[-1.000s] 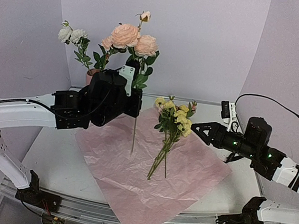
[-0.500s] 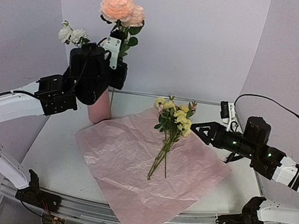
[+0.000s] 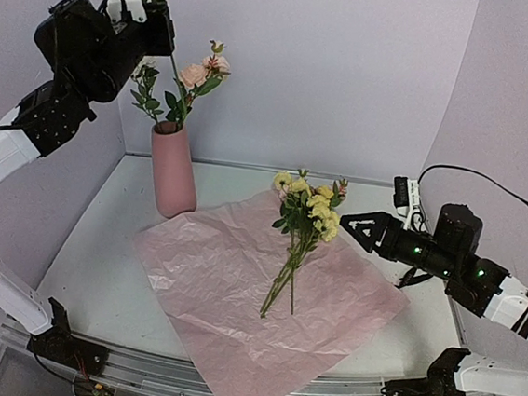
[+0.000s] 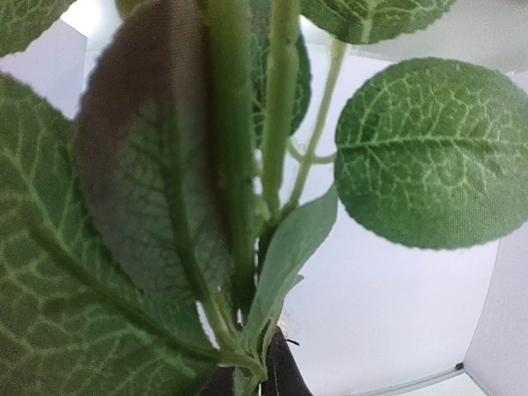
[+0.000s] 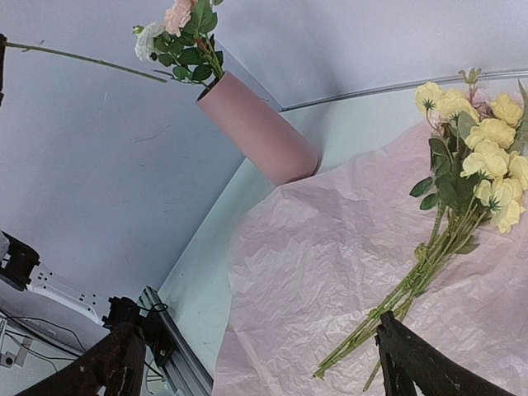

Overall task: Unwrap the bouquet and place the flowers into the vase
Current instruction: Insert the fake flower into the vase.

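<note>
My left gripper [image 3: 161,21] is raised high at the back left, shut on a long green flower stem [image 3: 175,72]. The stem slants down toward the pink vase [image 3: 172,180], and its blooms are cut off by the top edge. In the left wrist view, leaves [image 4: 148,206] fill the frame above the dark fingertips [image 4: 280,375]. The vase holds a pink bloom [image 3: 196,73] and green leaves. The bouquet's pink paper [image 3: 236,298] lies spread flat, with the yellow flowers [image 3: 312,207] lying on it. My right gripper [image 3: 366,230] hovers open just right of the yellow blooms [image 5: 483,157].
The purple backdrop walls stand close behind the vase and at both sides. A metal rail [image 3: 181,377] runs along the table's near edge. The right arm's black cable [image 3: 490,187] loops at the right wall.
My left arm has swung up and to the left, carrying the flower from over the paper to above the vase. The blooms have gone out of the top edge. The right arm has barely moved.
</note>
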Available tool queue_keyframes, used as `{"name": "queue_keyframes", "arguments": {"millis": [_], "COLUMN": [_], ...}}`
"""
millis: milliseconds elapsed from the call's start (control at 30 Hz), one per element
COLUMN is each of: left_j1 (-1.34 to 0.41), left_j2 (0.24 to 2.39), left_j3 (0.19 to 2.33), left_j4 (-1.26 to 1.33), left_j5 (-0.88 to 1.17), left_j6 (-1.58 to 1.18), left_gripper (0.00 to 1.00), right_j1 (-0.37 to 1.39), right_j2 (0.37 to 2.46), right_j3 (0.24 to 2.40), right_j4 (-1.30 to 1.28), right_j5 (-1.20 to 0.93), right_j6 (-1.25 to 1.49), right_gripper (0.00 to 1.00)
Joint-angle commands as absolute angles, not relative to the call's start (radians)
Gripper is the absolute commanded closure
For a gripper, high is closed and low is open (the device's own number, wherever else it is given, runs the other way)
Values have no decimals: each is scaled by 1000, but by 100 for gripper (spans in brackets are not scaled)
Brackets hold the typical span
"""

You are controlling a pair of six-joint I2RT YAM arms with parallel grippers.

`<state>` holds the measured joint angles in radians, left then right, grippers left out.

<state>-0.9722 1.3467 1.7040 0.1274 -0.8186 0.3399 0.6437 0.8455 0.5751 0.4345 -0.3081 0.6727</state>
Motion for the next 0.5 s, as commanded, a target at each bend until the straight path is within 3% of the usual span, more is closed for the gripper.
{"name": "queue_keyframes", "arguments": {"millis": [0,467], "left_j1": [-971,-925], "left_j2": [1370,1397], "left_j3": [1783,1769], "left_j4": [175,273], "left_j5": [-805,-760], "left_j6": [474,612], "left_gripper": [100,100], "right_j1": [643,643], "right_j2": [840,841], "right_j3": [616,623], "right_j4": [457,453], "right_j5": [-301,-297], "right_j6": [687,684], "right_gripper": [2,2]}}
